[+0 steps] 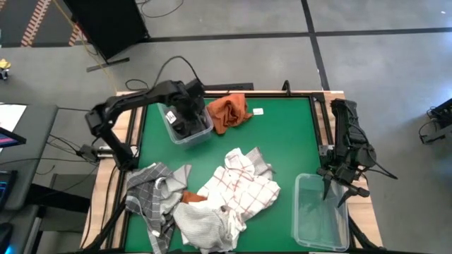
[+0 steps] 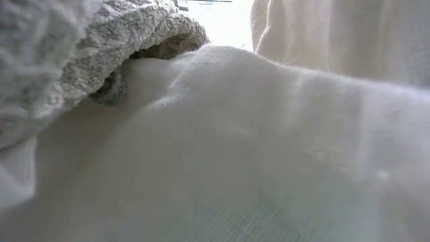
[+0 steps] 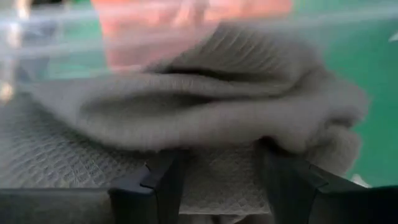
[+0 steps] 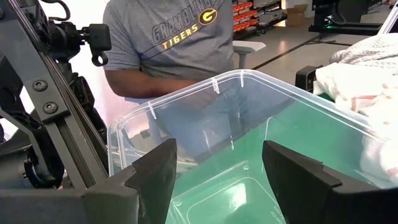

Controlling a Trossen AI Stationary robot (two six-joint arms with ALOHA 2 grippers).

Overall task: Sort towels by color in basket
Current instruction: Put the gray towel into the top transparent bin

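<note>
A dark grey towel [image 1: 191,127] lies bunched in the clear bin [image 1: 171,121] at the table's far left. My left gripper [image 1: 188,113] points down into that bin, its fingers apart, with the towel's folds [image 3: 205,112] in front of and between them. A rust-orange towel [image 1: 227,111] lies on the green table beside the bin. Near the front edge a grey plaid towel [image 1: 150,192], a white towel with red grid lines [image 1: 242,180] and a light grey towel [image 1: 203,224] lie heaped together. My right gripper [image 1: 337,185] waits open at the right. My left gripper comes at the dark grey towel from above, and waffle-weave cloth [image 3: 217,180] shows in the gap between its two fingers [image 3: 165,180]. The towel rests in the bin. Whether the fingers touch the cloth, I cannot tell.
A second clear bin [image 1: 321,212] stands at the front right, right before my right gripper [image 4: 217,168]. A person in a grey T-shirt [image 4: 174,43] sits beyond it. White cloth [image 2: 269,148] and grey cloth [image 2: 87,47] block the low view. Bare green table [image 1: 282,134] lies between the bins.
</note>
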